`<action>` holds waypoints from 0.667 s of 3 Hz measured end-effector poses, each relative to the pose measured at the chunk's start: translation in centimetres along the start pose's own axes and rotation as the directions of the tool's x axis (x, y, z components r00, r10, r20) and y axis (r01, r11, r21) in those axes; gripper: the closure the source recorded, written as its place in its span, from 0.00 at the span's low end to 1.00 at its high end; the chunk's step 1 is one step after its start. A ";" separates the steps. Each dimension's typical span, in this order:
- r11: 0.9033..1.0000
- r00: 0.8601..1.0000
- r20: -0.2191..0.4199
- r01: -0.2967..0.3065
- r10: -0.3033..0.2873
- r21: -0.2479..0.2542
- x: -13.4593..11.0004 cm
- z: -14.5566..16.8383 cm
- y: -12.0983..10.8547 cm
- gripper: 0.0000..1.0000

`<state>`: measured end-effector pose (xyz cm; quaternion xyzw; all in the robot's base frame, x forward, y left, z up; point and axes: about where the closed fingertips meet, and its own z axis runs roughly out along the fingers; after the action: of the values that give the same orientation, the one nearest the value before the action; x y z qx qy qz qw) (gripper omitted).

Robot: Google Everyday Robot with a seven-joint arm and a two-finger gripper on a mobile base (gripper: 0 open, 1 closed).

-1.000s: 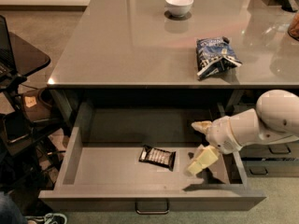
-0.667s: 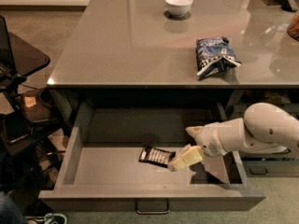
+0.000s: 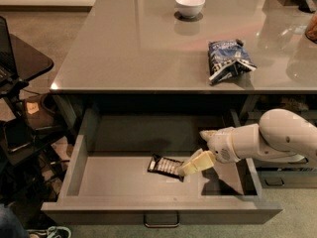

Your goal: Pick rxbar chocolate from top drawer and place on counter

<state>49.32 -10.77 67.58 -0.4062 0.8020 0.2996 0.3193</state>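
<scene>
The top drawer (image 3: 77, 163) is pulled out wide below the counter (image 3: 133, 48). On its floor lies the rxbar chocolate (image 3: 165, 165), a flat black bar with white lettering, near the middle. From the right, my white arm reaches into the drawer. The gripper (image 3: 192, 151) is open: its lower cream fingertip (image 3: 194, 164) rests at the bar's right end, while the upper one sits farther back. The bar lies flat and nothing grips it.
A blue-and-white snack bag (image 3: 228, 59) and a white bowl (image 3: 190, 4) sit on the counter. A black side table (image 3: 25, 58) with gear below stands at the left. The drawer front carries a small metal handle (image 3: 161, 221). Narrower drawers are at right.
The gripper has slid left and a little down inside the drawer, from its right side to the bar's right end. The bar has not moved.
</scene>
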 end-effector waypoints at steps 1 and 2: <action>0.999 0.999 0.026 -0.029 0.028 0.024 0.9 1.7 0.7 0.00; 0.996 0.996 0.048 -0.080 0.078 0.035 1.8 5.0 2.7 0.00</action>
<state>47.55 -6.53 63.72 -0.3611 0.8152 0.3067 0.3331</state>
